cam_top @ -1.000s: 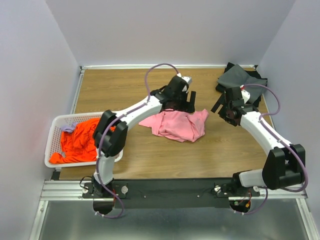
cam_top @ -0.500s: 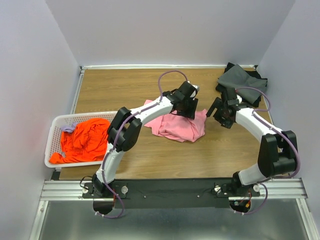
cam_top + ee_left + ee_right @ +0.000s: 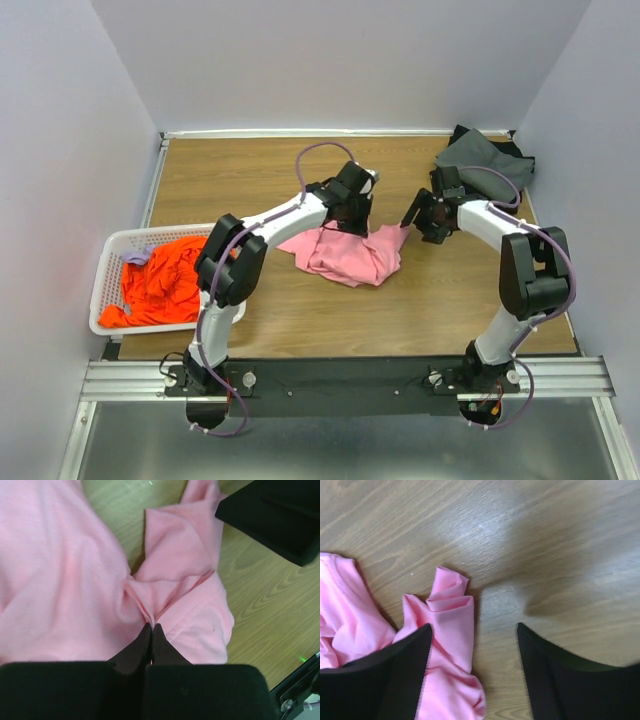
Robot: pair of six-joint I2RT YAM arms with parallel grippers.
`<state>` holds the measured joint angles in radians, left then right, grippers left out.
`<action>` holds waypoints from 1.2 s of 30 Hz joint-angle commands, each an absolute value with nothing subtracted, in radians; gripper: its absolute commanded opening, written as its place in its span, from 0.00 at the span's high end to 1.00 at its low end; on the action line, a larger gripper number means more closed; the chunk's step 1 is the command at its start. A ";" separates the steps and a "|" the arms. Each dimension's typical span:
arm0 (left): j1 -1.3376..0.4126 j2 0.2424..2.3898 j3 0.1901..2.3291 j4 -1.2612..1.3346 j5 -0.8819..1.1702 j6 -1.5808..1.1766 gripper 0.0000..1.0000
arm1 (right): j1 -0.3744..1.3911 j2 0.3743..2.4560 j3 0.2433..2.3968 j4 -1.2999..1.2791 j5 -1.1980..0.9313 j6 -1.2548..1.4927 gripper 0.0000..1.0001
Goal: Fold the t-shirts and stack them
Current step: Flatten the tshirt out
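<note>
Pink shirt (image 3: 345,255): soft, light, crumpled on surface (image 3: 450,295); fold pinched in clenched left gripper (image 3: 151,628). Right gripper (image 3: 474,632) spread open above sleeve (image 3: 447,600); sleeve edge judged best hold.

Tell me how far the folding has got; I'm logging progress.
Done: dark t-shirts lie heaped in the far right corner, fold unclear. In hand: left gripper pinches the crumpled pink t-shirt; right gripper open over its edge. Left: folding it, plus the orange t-shirt bunched in the basket.
</note>
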<state>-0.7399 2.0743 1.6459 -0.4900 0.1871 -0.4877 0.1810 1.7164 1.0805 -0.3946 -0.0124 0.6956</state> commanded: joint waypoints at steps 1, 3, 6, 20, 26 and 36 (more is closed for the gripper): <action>-0.706 1.982 1.605 -0.456 0.195 -0.497 1.00 | 0.173 1.784 1.120 -0.368 -0.109 0.677 0.30; -0.703 1.974 1.591 -0.456 0.192 -0.495 1.00 | 0.178 1.793 1.123 -0.365 -0.162 0.675 0.35; -0.699 1.965 1.575 -0.446 0.193 -0.499 1.00 | 0.190 1.781 1.123 -0.365 -0.189 0.672 0.37; -0.699 1.934 1.532 -0.414 0.207 -0.517 1.00 | 0.222 1.896 1.201 -0.336 -0.222 0.657 0.44; -0.696 1.924 1.532 -0.405 0.187 -0.512 1.00 | 0.227 1.931 1.227 -0.341 -0.246 0.660 0.87; -0.473 1.807 1.836 -0.512 0.100 -0.497 1.00 | 0.069 1.769 1.586 -0.504 -0.239 0.638 0.98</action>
